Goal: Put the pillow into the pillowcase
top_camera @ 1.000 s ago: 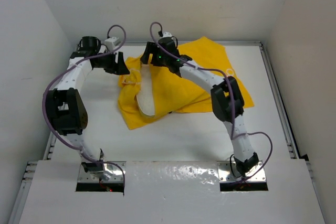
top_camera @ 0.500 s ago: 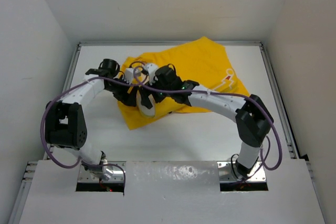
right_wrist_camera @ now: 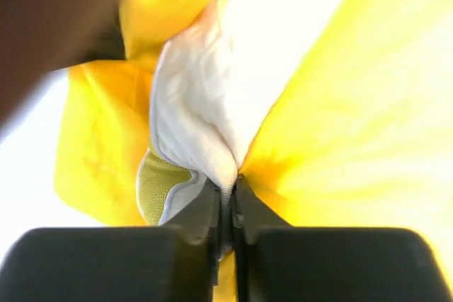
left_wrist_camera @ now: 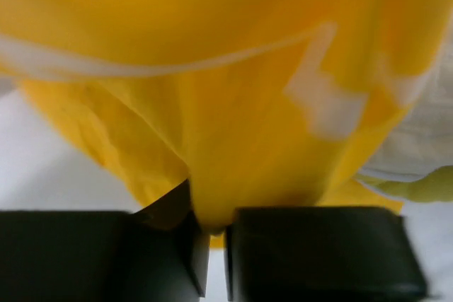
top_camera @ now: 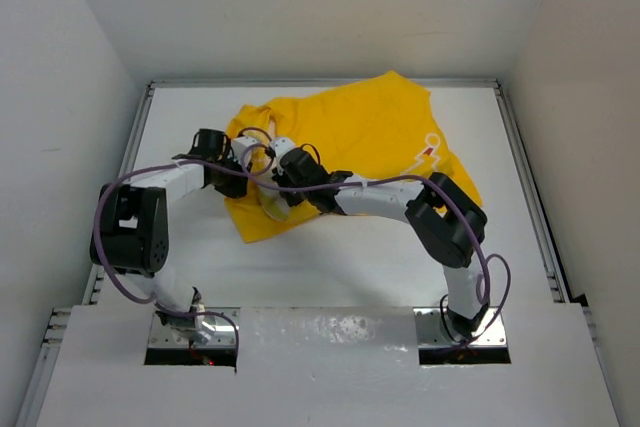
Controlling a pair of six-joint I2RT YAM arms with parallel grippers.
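Observation:
The bright yellow pillowcase (top_camera: 370, 132) lies crumpled across the back middle of the table. Only a pale end of the cream-white pillow (top_camera: 272, 207) pokes out at its front-left corner, between the two grippers. My left gripper (top_camera: 238, 177) is shut on a fold of the pillowcase (left_wrist_camera: 233, 139), with its jaws (left_wrist_camera: 216, 235) pinching yellow cloth. My right gripper (top_camera: 288, 190) is shut on the pillow (right_wrist_camera: 195, 118). Its jaws (right_wrist_camera: 228, 199) clamp a ridge of white fabric beside the yellow-green edge band (right_wrist_camera: 159, 189). The pillowcase (right_wrist_camera: 354, 139) drapes to the right of that ridge.
The white table (top_camera: 350, 257) is boxed in by white walls at the left, back and right. Metal rails (top_camera: 525, 177) run along its sides. Purple cables (top_camera: 140, 172) loop over both arms, which cross low above the pillowcase's left front corner.
Both arms swung down from the pillowcase's back left to its front-left corner. Both grippers went from open to shut, the left on yellow cloth, the right on the pillow.

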